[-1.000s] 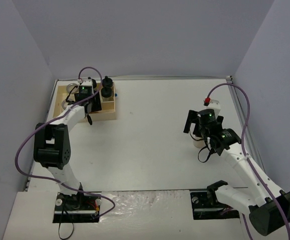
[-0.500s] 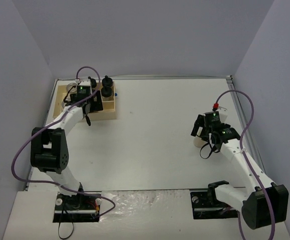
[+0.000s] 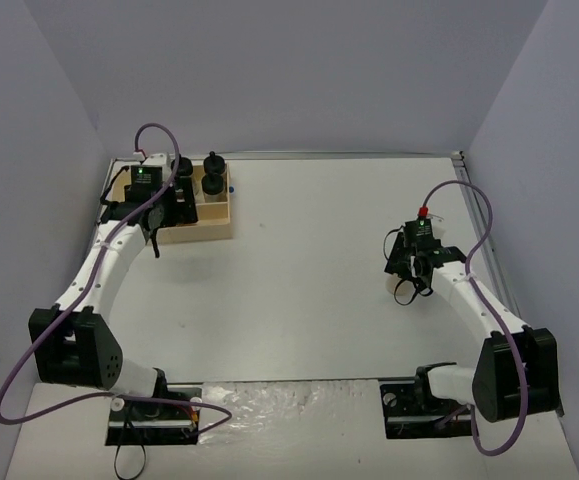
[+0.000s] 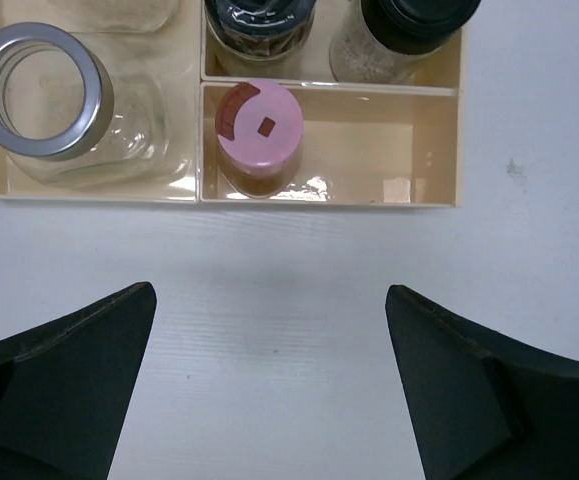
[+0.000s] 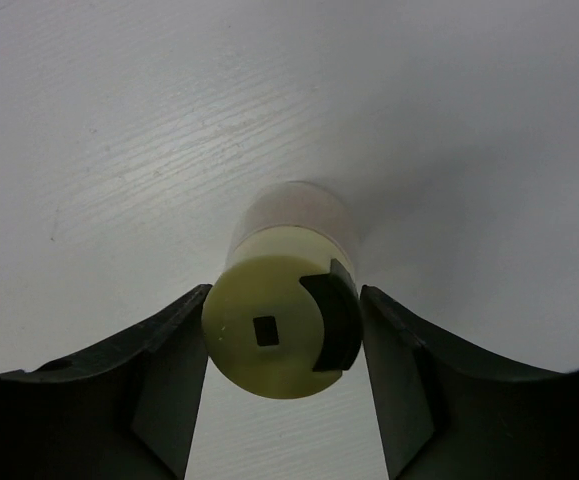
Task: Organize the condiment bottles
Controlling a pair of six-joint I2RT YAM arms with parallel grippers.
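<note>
My right gripper point(image 5: 284, 310) is closed on the yellow-green-capped jar point(image 5: 269, 345). One finger point(image 5: 169, 380) bears on the left side of the cap and the other finger on the right side, with no gap visible on either side. The jar stands upright on the white table point(image 3: 299, 260), on the right half and well apart from the wooden tray point(image 4: 329, 201). In the top view my wrist covers most of the jar, so only a pale part of it shows beneath the gripper. My left gripper point(image 4: 269, 300) is fully spread and holds nothing. Its two fingers point(image 4: 69, 390) sit at the outer edges of the wrist view, above bare table just in front of the tray's near wall. That wall lies between my left fingers and the jars. The pink-capped jar point(image 4: 259, 125) stands upright at the left end of the near compartment, just behind the wall. The silver-rimmed jar point(image 4: 37, 90) of clear glass stands in the compartment to its left, across a divider. Two black-capped jars point(image 4: 259, 20) stand side by side in the compartment behind the pink-capped jar and are cut off by the frame edge.
</note>
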